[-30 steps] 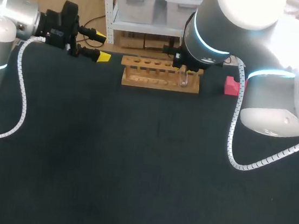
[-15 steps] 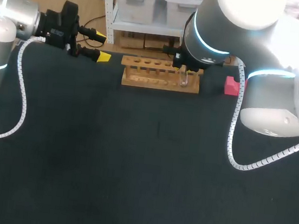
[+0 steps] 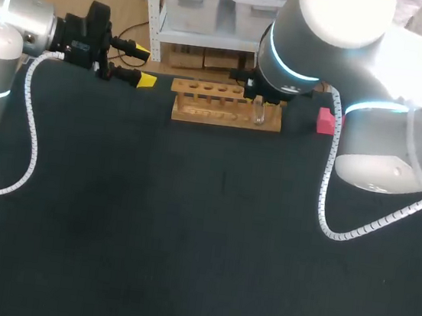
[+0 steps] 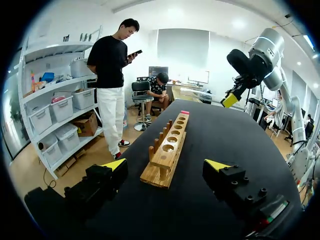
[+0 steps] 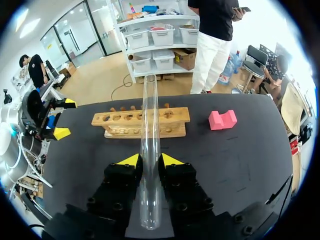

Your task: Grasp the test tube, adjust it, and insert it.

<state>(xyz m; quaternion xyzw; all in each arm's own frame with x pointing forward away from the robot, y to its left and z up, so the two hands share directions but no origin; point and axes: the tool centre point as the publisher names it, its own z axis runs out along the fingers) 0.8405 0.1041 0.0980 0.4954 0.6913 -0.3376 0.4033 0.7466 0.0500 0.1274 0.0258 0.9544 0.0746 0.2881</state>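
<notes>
Test tube (image 3: 260,112) clamped in right gripper (image 3: 260,99) at the rack (image 3: 227,107)

Head view. Rack: pale wood, long and low, two boards, with a row of round holes in the top board. It lies crosswise on the far part of the dark, matte table (image 3: 187,224). The test tube is clear glass, a slim cylinder. It hangs upright under the right gripper and overlaps the rack's front face near the rack's right end. Cannot tell from here whether its tip is in a hole. Pink block (image 3: 326,120): chunky, notched, on the table just past the rack's right end. Left gripper (image 3: 144,64): black body, yellow tips spread, nothing between them, off the rack's left end and apart from it.

Left wrist view. Left gripper (image 4: 167,165) looks along the rack (image 4: 167,147) from its left end. Both fingers stand wide of the wood, touching nothing. The holes run away in a line, with short pegs along one side. Pink block (image 4: 185,112) lies beyond the far end.

Right wrist view. Right gripper (image 5: 150,161) has both yellow tips pressed on the test tube (image 5: 150,115) from either side. The glass runs straight out ahead of the fingers toward the rack (image 5: 141,122) and crosses it near the middle. Pink block (image 5: 222,120) is off the rack's right end; left gripper (image 5: 64,118) is off its left end.
</notes>
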